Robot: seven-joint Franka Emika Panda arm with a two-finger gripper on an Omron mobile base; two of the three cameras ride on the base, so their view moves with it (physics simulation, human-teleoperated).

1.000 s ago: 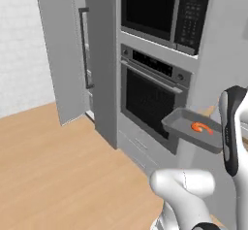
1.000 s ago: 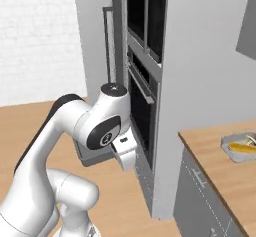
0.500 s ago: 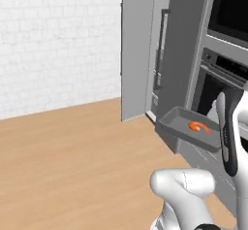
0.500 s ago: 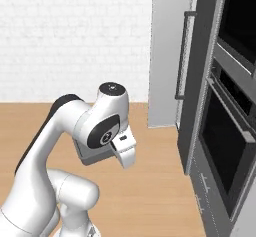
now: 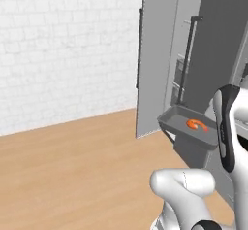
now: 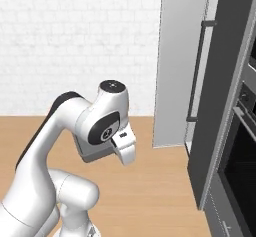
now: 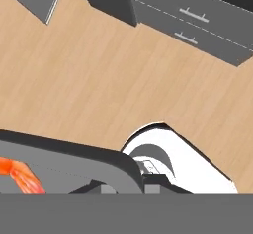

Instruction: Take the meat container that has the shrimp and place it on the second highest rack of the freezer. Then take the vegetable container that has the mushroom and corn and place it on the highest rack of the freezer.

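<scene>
The meat container (image 5: 188, 130) is a grey tray with an orange shrimp (image 5: 196, 124) lying in it. It hangs level in the air in front of the freezer's open door (image 5: 162, 54). My gripper (image 7: 129, 186) is shut on the tray's rim (image 7: 74, 154), with the shrimp (image 7: 20, 175) at the lower left of the hand view. From the right base view the tray (image 6: 91, 151) shows grey beneath my arm. Rack shelves (image 5: 181, 69) show dimly inside the freezer, behind the door's edge. The vegetable container is out of view.
The freezer door (image 6: 180, 66) swings out over the wooden floor (image 5: 72, 166). A dark panel with a long handle (image 6: 197, 71) stands beside it, and a wall oven (image 6: 245, 146) at the far right. Grey drawers (image 7: 197, 20) lie below. A white brick wall (image 5: 63, 49) is behind.
The whole picture has shifted: the base has moved, so the oven slid off to the right and the freezer door now stands in the middle. The tray stays in my grip.
</scene>
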